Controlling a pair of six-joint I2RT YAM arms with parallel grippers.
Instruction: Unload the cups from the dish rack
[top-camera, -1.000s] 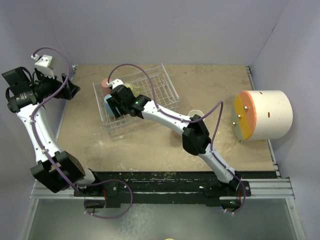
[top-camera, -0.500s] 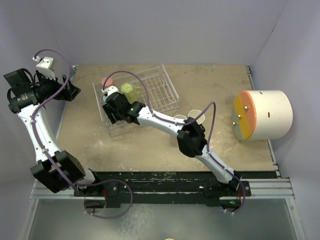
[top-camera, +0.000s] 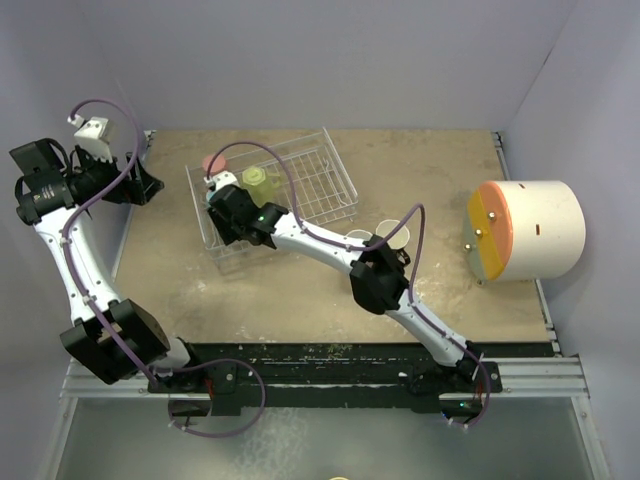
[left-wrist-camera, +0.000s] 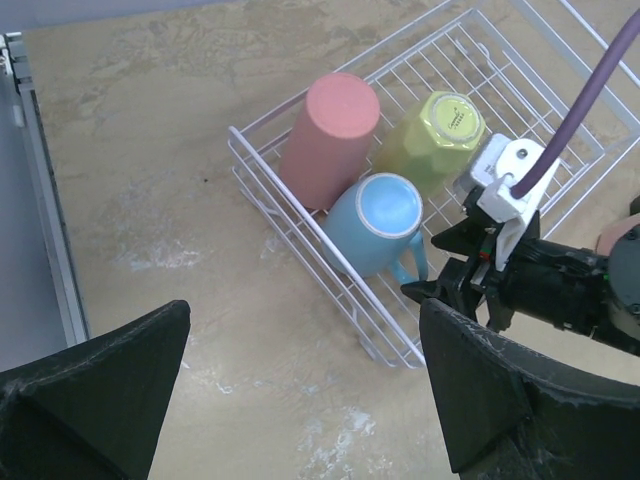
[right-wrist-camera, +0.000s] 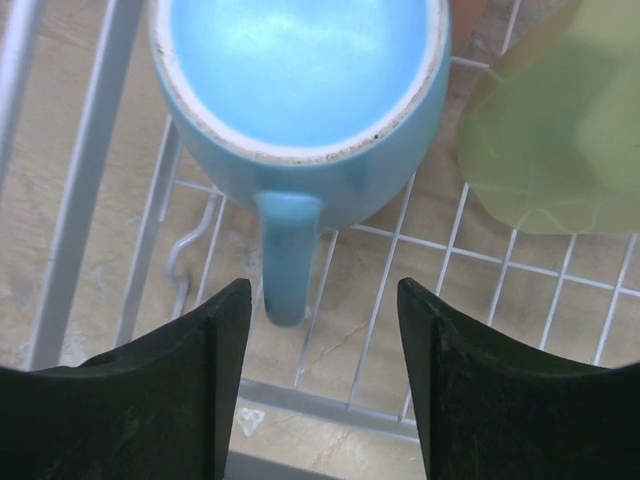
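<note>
The white wire dish rack (top-camera: 300, 180) stands at the back left of the table. It holds a coral-red cup (left-wrist-camera: 330, 135) and a yellow-green cup (left-wrist-camera: 440, 135), both upside down, and a light blue cup (right-wrist-camera: 300, 70), also upside down. My right gripper (right-wrist-camera: 322, 300) is open inside the rack, and the blue cup's handle (right-wrist-camera: 288, 255) lies between its fingers, nearer the left one. The left gripper (left-wrist-camera: 305, 310) hangs open above the table, left of the rack (left-wrist-camera: 300, 220). Two pale-rimmed cups (top-camera: 397, 232) stand on the table behind the right arm's elbow, partly hidden.
A big cream cylinder with an orange-yellow face (top-camera: 525, 230) lies at the right of the table. A metal rail (left-wrist-camera: 40, 200) runs along the table's left edge. Purple cables loop above both arms.
My right gripper has slid left and lower in the rack onto the blue cup's handle, and its jaws have narrowed. The left arm has barely moved.
</note>
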